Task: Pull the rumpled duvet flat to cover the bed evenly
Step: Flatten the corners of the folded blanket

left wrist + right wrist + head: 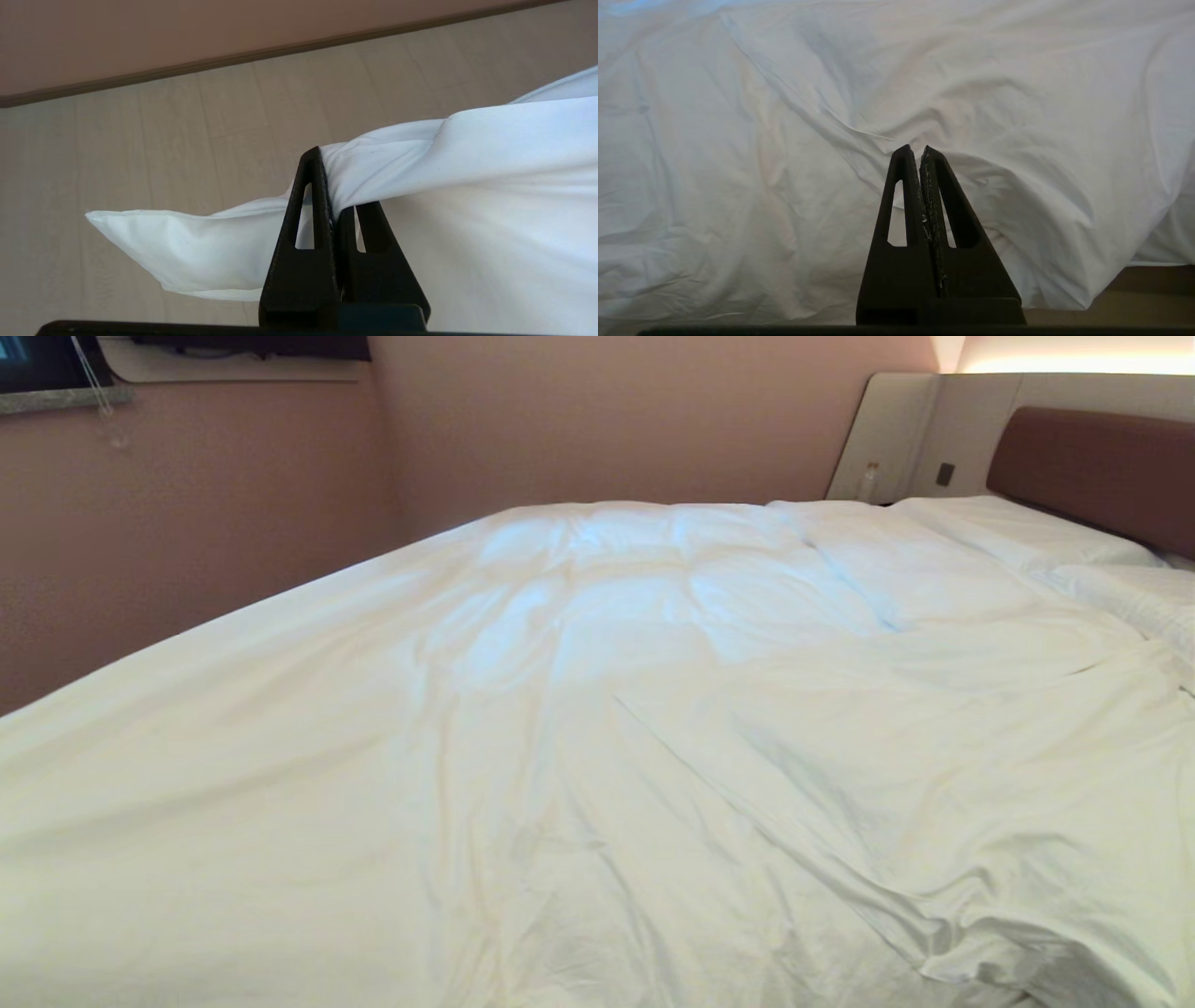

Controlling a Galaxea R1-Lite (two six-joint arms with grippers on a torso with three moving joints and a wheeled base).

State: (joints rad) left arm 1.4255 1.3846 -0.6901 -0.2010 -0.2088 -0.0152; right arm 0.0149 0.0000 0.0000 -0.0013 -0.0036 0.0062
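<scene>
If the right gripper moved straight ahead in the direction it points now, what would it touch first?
Most likely the duvet. The right gripper is shut and empty, and its tips point at the white folds that fill the view ahead. How far away the fabric lies is unclear.

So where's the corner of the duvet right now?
In the left wrist view, the duvet is pinched near its corner by the shut left claw, and that corner hangs free above the pale wooden floor.
</scene>
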